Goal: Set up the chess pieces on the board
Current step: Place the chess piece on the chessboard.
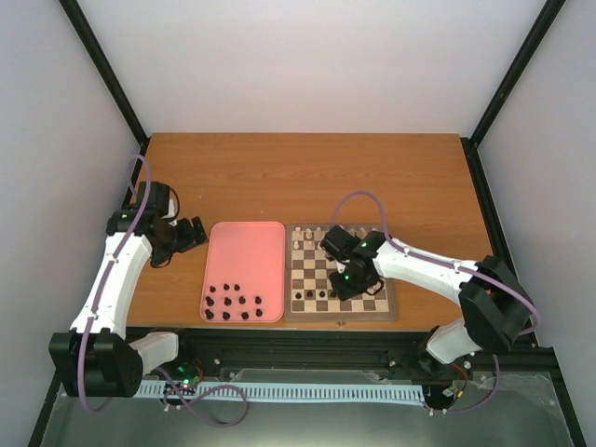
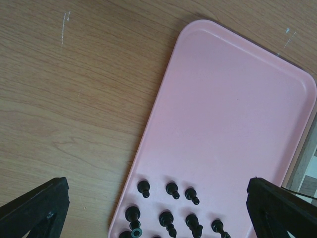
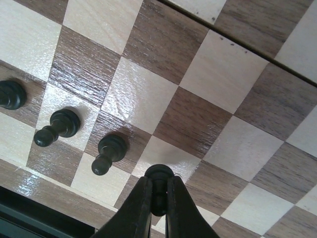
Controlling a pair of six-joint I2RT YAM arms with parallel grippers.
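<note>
Dark chess pieces point(image 2: 166, 218) — on the pink tray point(image 2: 223, 124)

In the top view, the right arm point(image 1: 419, 270) covered the centre and right-hand squares of the board point(image 1: 300, 275), so anything standing beneath it was hidden. The chess pieces point(image 1: 317, 294) left in view were too small to identify by type.

In the right wrist view, the dark piece point(image 3: 159, 172) clamped in the right gripper point(image 3: 158, 191) showed its round base. The rest of its body was visible between the fingers. A second dark piece point(image 3: 10, 95) was cut off by the left edge.

In the left wrist view, the bottom edge cut off the near end of the tray point(image 2: 233, 114) and the lowest dark pieces point(image 2: 134, 232). The left gripper point(image 2: 157, 191) showed only parts of its fingers point(image 2: 39, 206) at the bottom corners.
</note>
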